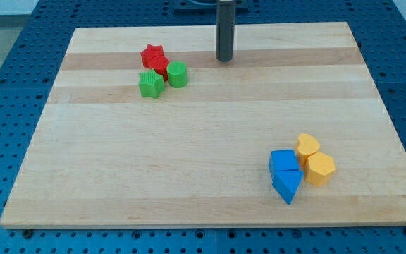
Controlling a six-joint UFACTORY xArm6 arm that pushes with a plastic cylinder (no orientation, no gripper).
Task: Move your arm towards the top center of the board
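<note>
My dark rod comes down from the view's top and its tip (223,59) rests on the wooden board (189,141) near the top centre. A cluster of blocks lies to the left of the tip: a red star (152,54) with a red block (160,67) against it, a green star (150,84) and a green cylinder (177,74). The tip stands apart from them, about a block's width to the right of the green cylinder.
At the view's lower right lie a blue cube (283,162), a blue triangular block (287,185), a yellow heart-shaped block (306,147) and a yellow hexagon (321,169), all touching. A blue perforated table (5,85) surrounds the board.
</note>
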